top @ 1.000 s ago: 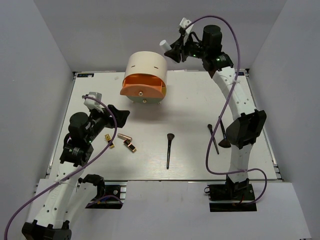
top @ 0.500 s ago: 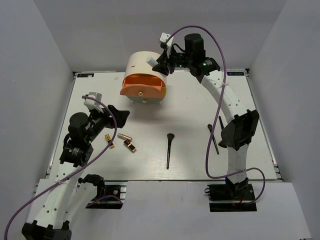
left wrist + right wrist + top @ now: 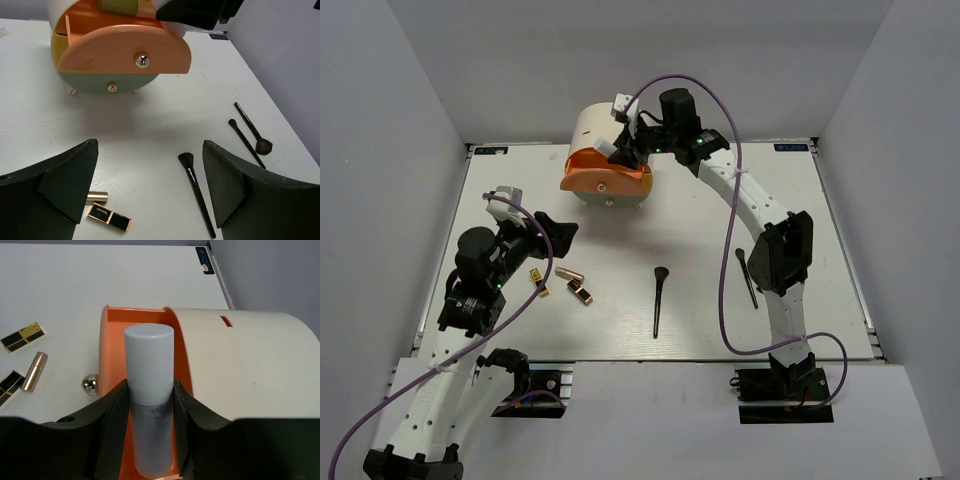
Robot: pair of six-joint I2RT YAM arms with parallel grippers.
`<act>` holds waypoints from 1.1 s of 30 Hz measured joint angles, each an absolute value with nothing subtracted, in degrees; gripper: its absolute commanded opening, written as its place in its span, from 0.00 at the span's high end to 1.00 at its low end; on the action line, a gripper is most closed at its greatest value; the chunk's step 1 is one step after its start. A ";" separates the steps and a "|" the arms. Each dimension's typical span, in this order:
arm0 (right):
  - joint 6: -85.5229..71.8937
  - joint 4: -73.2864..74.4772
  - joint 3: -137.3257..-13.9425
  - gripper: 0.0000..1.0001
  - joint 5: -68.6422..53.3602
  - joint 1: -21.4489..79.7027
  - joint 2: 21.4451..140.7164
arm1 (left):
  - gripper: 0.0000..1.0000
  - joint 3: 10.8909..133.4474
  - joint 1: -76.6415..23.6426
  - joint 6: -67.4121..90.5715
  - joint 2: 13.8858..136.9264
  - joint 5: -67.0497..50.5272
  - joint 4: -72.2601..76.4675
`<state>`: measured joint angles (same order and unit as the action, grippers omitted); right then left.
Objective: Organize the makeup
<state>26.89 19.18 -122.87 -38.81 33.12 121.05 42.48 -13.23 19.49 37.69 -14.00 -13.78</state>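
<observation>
The right claw (image 3: 149,390) is clenched on the white tube (image 3: 148,365), one finger on each side of its body, and holds it directly above the pulled-out orange drawer (image 3: 113,347) of the cream box (image 3: 240,365). The tube lies along the length of the drawer, I think so that it can go down between the side walls without turning. The room there is small. The orange wall is close to the left finger and the round shell of the box is close to the right finger, and this shell also covers the back part of the drawer. A straight descent and a small opening therefore look safer to me than any sideways move. The left claw (image 3: 150,167) is released, with the jaws wide apart and nothing between them. It hangs above the table (image 3: 150,120), near the gold-black lipstick (image 3: 109,217) and the rose-gold lipstick (image 3: 97,196), probably ready to take one of them next. The middle brush (image 3: 196,192) lies apart from the lipsticks, with bare table around it, and the two thin brushes (image 3: 747,277) lie further right, well away from the box. The back table edge is close to the box.
</observation>
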 measured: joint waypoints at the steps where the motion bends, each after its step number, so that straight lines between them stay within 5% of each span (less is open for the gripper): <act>1: 27.16 19.22 -122.83 1.00 -38.79 33.45 121.19 | 0.05 42.48 -13.23 19.49 37.63 -13.96 -13.78; 4: 28.03 19.27 -122.65 0.95 -38.68 34.26 121.27 | 0.05 42.48 -13.23 19.49 37.63 -13.96 -13.78; 6: 28.69 19.16 -122.34 0.75 -38.41 34.70 121.27 | 0.05 42.48 -13.23 19.51 37.67 -13.98 -13.74; 9: 29.19 19.29 -121.51 0.60 -37.54 35.00 121.27 | 0.05 42.48 -13.23 19.55 37.76 -14.00 -13.58; 21: 28.82 18.65 -121.36 0.42 -36.16 34.89 121.27 | 0.05 42.48 -13.23 19.57 39.11 -14.15 -12.08; 25: 27.79 17.89 -121.54 0.50 -36.16 34.87 121.30 | 0.05 42.48 -13.23 19.57 39.72 -14.17 -11.88; 28: 26.44 16.78 -121.93 0.72 -36.14 34.72 121.23 | 0.06 42.48 -13.23 19.97 40.34 -14.46 -11.14; 29: 25.87 16.05 -122.04 0.91 -36.10 34.65 121.14 | 0.06 42.48 -13.23 20.16 40.60 -14.59 -10.72; 30: 24.99 15.20 -122.04 1.00 -35.86 34.57 121.01 | 0.06 42.48 -13.23 20.49 40.95 -14.68 -10.20; 33: 21.43 12.99 -121.95 1.00 -34.70 33.98 119.85 | 0.10 42.28 -13.30 21.71 42.98 -15.53 -6.98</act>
